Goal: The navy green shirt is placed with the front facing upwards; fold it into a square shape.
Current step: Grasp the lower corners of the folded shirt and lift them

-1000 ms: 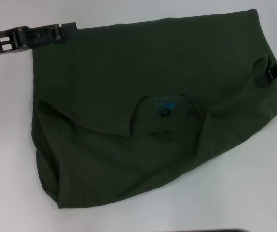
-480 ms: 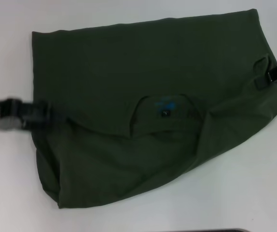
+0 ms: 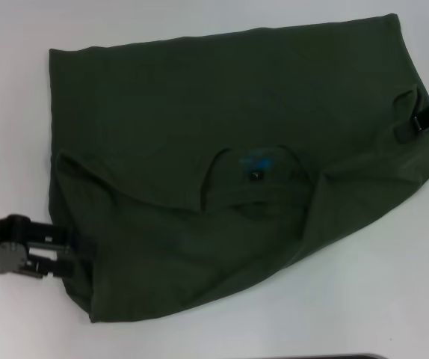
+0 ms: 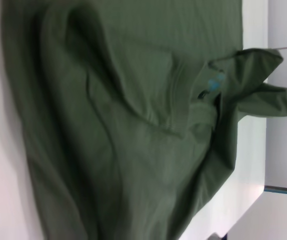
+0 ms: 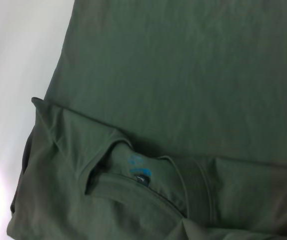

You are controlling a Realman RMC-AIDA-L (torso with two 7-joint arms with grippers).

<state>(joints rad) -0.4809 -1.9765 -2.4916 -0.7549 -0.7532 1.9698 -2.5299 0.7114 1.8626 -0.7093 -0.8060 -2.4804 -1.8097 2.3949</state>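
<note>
The navy green shirt (image 3: 222, 164) lies partly folded on the white table (image 3: 394, 299), collar and teal label (image 3: 258, 160) near its middle. Bare tabletop borders the shirt's near and left edges; its right side runs to the head view's right border. Since half a second ago the left gripper (image 3: 65, 256) has dropped along the left edge to the shirt's near-left corner, arm reaching in low and level; its jaws stand parted at the hem, clamping nothing visible. The right gripper (image 3: 416, 120) remains at the far-right edge, closed on a pinch of fabric.
</note>
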